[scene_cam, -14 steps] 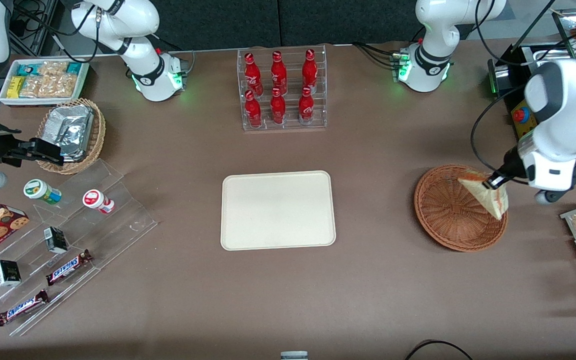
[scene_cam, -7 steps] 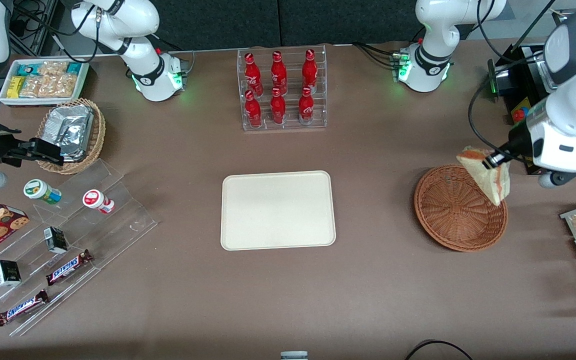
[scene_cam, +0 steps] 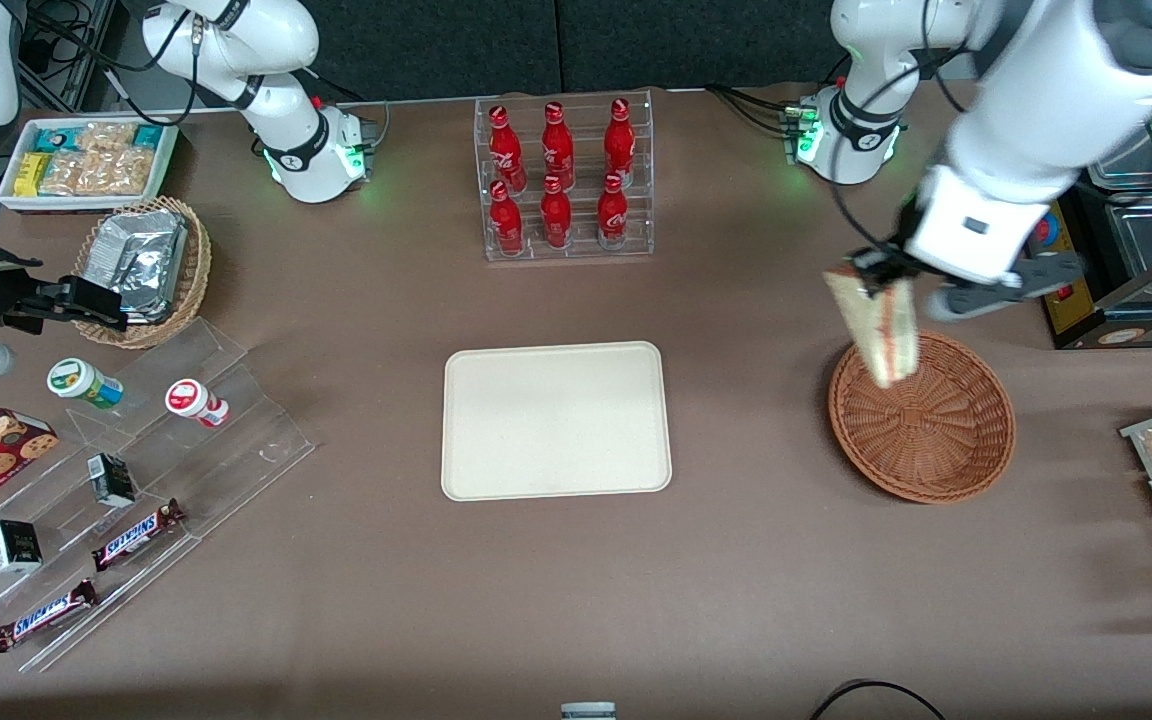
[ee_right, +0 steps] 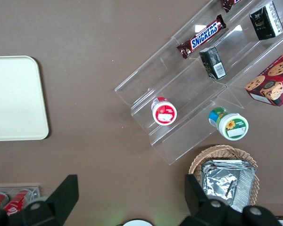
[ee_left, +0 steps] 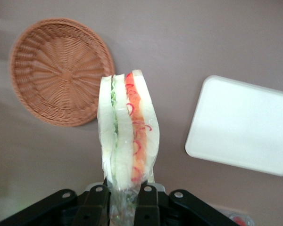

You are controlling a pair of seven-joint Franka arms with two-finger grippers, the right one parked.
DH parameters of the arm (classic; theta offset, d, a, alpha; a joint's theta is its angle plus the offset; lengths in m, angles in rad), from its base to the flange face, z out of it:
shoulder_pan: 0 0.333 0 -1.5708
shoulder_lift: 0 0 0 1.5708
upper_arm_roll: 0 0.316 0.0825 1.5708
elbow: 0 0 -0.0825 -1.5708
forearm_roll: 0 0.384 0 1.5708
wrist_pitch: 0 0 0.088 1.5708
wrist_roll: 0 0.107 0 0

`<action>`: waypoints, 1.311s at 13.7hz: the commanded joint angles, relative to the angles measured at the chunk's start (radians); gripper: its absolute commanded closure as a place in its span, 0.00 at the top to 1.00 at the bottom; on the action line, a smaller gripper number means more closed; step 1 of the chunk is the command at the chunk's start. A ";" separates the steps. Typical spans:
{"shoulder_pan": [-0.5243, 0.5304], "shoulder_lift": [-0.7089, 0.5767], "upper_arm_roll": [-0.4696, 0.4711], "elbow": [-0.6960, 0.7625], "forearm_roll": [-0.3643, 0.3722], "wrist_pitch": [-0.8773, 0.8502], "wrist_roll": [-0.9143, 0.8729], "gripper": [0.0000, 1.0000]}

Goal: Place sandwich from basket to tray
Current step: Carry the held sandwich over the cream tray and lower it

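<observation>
The flat cream-white rectangular tray (scene_cam: 556,420) lies bare at mid-surface, toward nine o'clock from the round reddish-brown wicker basket (scene_cam: 946,445). Above the basket's eleven-o'clock rim, the hand (scene_cam: 881,280) is clamped on the pale triangular sandwich wedge (scene_cam: 881,330), which hangs clear. Carry it level over the tray before lowering.

The gripper (scene_cam: 881,283) has risen and swung toward the tray (scene_cam: 556,420) — the sandwich (scene_cam: 876,330) now hangs clear above the basket (scene_cam: 946,440) rim, its layered edge turned to the front camera.
</observation>
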 commanded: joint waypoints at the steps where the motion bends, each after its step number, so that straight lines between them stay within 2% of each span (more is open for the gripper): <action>1: 0.006 0.083 -0.080 0.052 -0.034 0.017 -0.004 0.20; 4: -0.005 0.146 -0.146 0.052 -0.026 0.098 -0.012 0.21; 7: -0.090 0.212 -0.148 0.055 0.015 0.174 -0.073 0.21; 12: -0.230 0.391 -0.146 0.060 0.202 0.359 -0.220 0.21; 18: -0.310 0.562 -0.140 0.072 0.391 0.554 -0.355 0.21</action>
